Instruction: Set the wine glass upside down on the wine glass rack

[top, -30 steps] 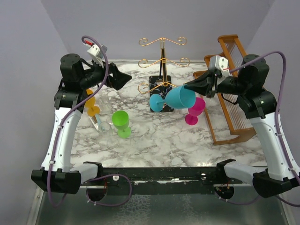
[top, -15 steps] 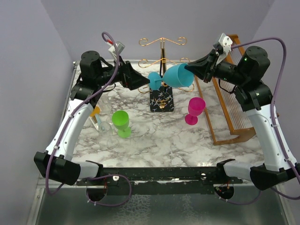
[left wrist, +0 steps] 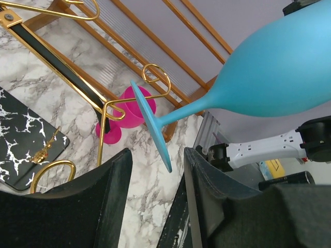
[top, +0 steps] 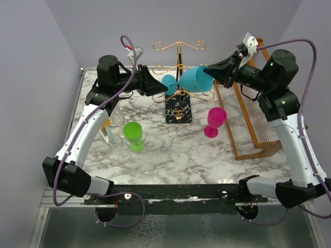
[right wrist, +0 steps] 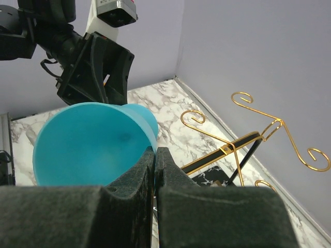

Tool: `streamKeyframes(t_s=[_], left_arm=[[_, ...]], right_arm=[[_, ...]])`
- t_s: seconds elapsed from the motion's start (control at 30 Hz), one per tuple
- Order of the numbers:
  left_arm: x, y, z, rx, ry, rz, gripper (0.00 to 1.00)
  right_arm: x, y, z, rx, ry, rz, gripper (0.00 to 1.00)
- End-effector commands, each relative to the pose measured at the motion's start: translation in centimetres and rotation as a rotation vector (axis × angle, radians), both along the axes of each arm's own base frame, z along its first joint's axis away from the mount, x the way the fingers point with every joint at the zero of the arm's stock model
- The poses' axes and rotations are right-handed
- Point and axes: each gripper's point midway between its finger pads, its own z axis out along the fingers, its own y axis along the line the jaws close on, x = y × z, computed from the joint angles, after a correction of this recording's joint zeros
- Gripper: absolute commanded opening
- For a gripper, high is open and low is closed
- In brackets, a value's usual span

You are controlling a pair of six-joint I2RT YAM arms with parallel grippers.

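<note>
Before the unclenched left end effector (top: 159,88), wine glass (top: 196,78) unhung
Right end effector (top: 209,72) clamps its rim; wine glass rack (top: 179,54) awaits.

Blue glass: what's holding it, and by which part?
Right gripper pinches the glass by its bowl rim. Left gripper is open around the foot, not gripping.
</note>
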Motion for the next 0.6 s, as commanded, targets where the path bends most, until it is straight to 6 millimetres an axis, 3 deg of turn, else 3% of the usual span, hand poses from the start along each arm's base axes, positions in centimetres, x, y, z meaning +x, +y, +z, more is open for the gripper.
streamKeyframes(t_s=[0.0, 0.27, 0.57], left_arm=[[-0.4, -0.5, 0.7, -0.022, -0.017, -0.039, 0.43], [-0.4, -0.7, 0.6, -0.033, -0.014, -0.042, 0.23], [-0.1, -1.0, 0.5, -0.036, -0.019, -0.031, 0.12]], right_arm=[[0.4, 0.0, 1.1, 0.026, -0.029, -0.020, 0.01], [0.4, -0.1, 0.7, 0.021, -0.030, -0.025, 0.01], [0.4, 0.3, -0.1, 0.020, -0.015, 0.002, 0.01]])
